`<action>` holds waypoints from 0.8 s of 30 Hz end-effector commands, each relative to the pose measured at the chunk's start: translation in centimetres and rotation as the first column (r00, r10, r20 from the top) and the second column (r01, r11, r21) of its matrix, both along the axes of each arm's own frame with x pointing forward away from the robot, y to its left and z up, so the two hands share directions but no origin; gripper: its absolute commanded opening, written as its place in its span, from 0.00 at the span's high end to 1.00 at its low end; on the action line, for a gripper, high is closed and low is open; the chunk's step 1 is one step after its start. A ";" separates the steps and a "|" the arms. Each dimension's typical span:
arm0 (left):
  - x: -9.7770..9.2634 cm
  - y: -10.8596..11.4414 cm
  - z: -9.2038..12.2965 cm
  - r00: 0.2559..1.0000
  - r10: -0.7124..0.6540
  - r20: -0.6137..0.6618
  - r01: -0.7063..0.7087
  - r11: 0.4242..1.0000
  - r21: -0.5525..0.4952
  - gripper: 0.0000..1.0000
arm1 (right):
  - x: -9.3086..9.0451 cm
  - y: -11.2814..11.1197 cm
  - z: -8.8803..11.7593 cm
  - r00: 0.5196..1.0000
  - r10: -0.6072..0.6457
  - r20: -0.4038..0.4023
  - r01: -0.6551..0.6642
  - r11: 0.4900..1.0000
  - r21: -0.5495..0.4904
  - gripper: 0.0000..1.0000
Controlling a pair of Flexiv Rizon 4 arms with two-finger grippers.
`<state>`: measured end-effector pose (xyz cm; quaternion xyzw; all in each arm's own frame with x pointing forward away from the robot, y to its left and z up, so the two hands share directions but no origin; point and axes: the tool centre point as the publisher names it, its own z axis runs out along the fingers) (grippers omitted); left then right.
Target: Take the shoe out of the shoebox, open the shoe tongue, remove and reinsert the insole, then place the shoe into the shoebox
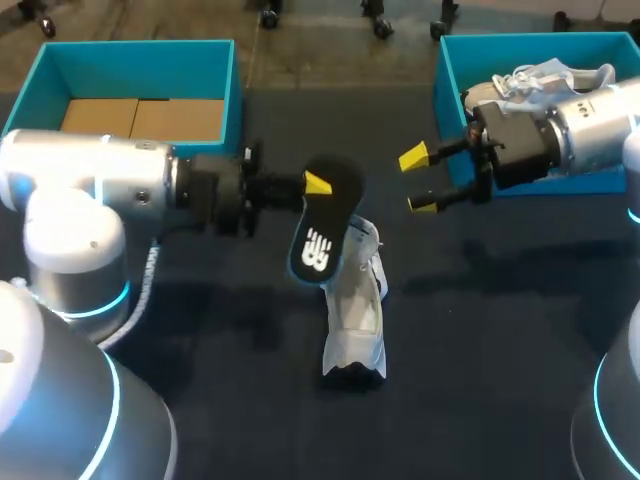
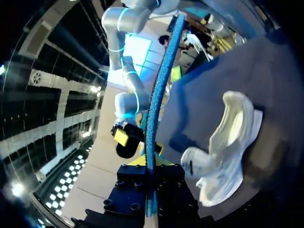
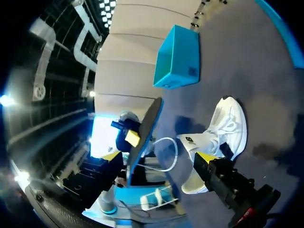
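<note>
Dark tabletop (image 1: 500,330) carries a white shoe (image 1: 358,320) lying at centre, outside both boxes. Head and right wrist views show the black face of the insole (image 1: 325,225); left wrist view shows only its blue edge, clamped between the fingers of the left gripper (image 1: 312,186). Right gripper (image 1: 420,180) gapes wide, empty. Left shoebox (image 1: 140,55) holds cardboard (image 1: 140,118); right shoebox (image 1: 450,70) holds a second shoe (image 1: 540,78).

The insole (image 1: 325,222) is black with a white logo, blue underneath; the shoe (image 1: 357,315) white; the shoebox (image 1: 150,70) teal.
</note>
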<state>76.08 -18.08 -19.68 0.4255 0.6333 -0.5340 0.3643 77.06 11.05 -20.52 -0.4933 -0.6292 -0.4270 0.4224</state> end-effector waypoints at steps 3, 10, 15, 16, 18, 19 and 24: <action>-1.9 3.8 0.8 0.977 -0.116 -0.181 0.123 0.992 0.029 1.00 | -1.9 -0.7 0.6 0.819 0.375 0.435 -0.335 0.927 -0.169 0.00; -1.9 3.8 0.8 0.977 -0.116 -0.181 0.123 0.992 0.029 1.00 | -1.9 -0.7 0.6 0.819 0.375 0.435 -0.335 0.927 -0.169 0.00; -1.9 3.8 0.8 0.977 -0.116 -0.181 0.123 0.992 0.029 1.00 | -1.7 -0.7 0.6 0.795 0.408 0.449 -0.339 0.912 -0.230 0.00; -1.9 3.8 0.8 0.977 -0.116 -0.181 0.123 0.992 0.029 1.00 | -1.6 -0.9 0.3 0.757 0.455 0.469 -0.356 0.889 -0.289 0.00; -2.3 3.7 0.6 0.972 -0.123 -0.199 0.132 0.991 0.032 1.00 | -1.9 -1.2 -0.3 0.701 0.522 0.486 -0.358 0.847 -0.393 0.00; -3.1 3.6 0.3 0.958 -0.137 -0.253 0.149 0.988 0.028 1.00 | -2.4 -1.4 -0.8 0.652 0.554 0.518 -0.343 0.824 -0.450 0.00; -6.8 4.5 1.3 0.908 -0.193 -0.372 0.210 0.978 0.004 1.00 | -4.0 -1.9 -2.6 0.511 0.636 0.578 -0.300 0.762 -0.573 0.00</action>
